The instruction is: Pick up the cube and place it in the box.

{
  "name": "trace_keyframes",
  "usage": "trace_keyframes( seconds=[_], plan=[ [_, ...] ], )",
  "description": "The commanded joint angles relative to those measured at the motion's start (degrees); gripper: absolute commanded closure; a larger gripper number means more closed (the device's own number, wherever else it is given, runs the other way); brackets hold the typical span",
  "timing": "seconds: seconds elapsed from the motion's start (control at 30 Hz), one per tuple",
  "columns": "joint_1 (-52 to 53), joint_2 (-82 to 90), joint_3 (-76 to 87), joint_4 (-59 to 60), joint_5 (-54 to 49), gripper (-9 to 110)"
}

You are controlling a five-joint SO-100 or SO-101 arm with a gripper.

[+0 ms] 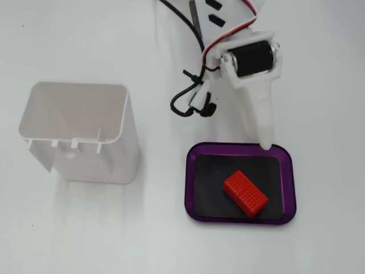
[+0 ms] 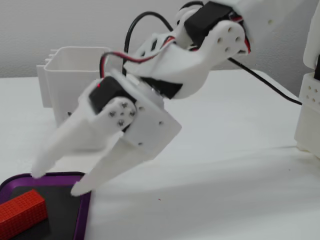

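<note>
White table (image 1: 85,228), pale wall behind — cube (image 1: 245,193) in box (image 1: 288,177), gripper (image 2: 55,181) released above

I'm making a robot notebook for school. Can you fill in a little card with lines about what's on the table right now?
cube: red cube lies flat inside the tray, slanted
box: purple-rimmed tray with black floor
gripper: gripper open, empty, above the tray's edge
fingers: white fingers apart, not touching the cube
other thing: tall white container, left of the tray in the top-down fixed view
surface: white table
</note>
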Motion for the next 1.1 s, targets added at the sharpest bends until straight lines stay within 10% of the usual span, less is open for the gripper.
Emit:
trace_keyframes(
  seconds=[0.0, 0.4, 0.8, 1.07],
  plan=[
    [-0.6, 11.3, -1.3, 4.7, 0.3, 86],
    [-0.6, 57.5, 11.3, 41.1, 0.4, 86],
    [4.8, 107.6, 56.2, 44.5, -0.3, 86],
    [10.4, 103.8, 65.2, 44.6, 0.8, 86]
  ],
)
